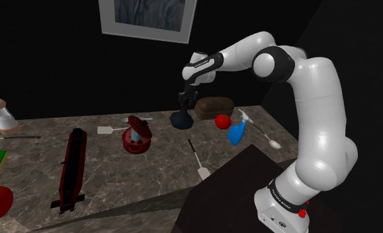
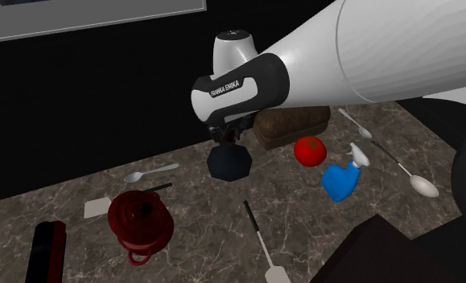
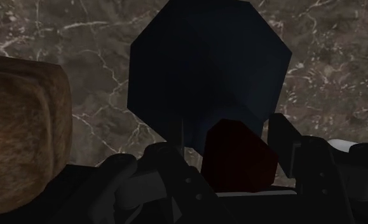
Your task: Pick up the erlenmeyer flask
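Observation:
The erlenmeyer flask (image 1: 181, 120) is dark navy, almost black, with a wide cone base and a dark red top. It stands on the marble counter (image 1: 157, 173) beside a brown loaf. My gripper (image 1: 186, 100) hangs right over the flask (image 2: 229, 162), and its black fingers (image 3: 281, 135) stand open on both sides of the neck, not yet shut on it. From the wrist, the flask's base (image 3: 208, 70) spreads out below the red top (image 3: 239, 157). The base looks to be resting on the counter.
A brown loaf (image 1: 213, 107) lies just behind the flask, with a red round fruit (image 1: 222, 121) and a blue spray bottle (image 1: 238, 132) beside it. A red lidded pot (image 1: 136, 137), a spatula (image 1: 199, 161) and a long dark red object (image 1: 72, 165) lie toward the shoulder view's left.

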`<state>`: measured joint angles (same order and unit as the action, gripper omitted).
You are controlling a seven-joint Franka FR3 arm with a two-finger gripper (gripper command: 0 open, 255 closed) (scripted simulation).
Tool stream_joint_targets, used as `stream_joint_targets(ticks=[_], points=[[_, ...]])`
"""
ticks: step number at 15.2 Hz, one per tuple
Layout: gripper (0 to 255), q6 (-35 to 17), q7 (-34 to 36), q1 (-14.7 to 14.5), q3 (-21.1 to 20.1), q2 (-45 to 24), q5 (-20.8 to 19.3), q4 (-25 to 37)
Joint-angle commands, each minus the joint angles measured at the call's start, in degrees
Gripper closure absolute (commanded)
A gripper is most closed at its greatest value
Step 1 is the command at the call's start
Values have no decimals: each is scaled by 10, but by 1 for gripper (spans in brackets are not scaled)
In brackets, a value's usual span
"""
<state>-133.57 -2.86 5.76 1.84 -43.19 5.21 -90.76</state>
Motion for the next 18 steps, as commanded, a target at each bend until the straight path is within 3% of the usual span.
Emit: stream_joint_targets(ticks=[1,18], points=[[255,0,0,0,0,0,0,-1],[255,76,6,-2,4,74,-5,1]])
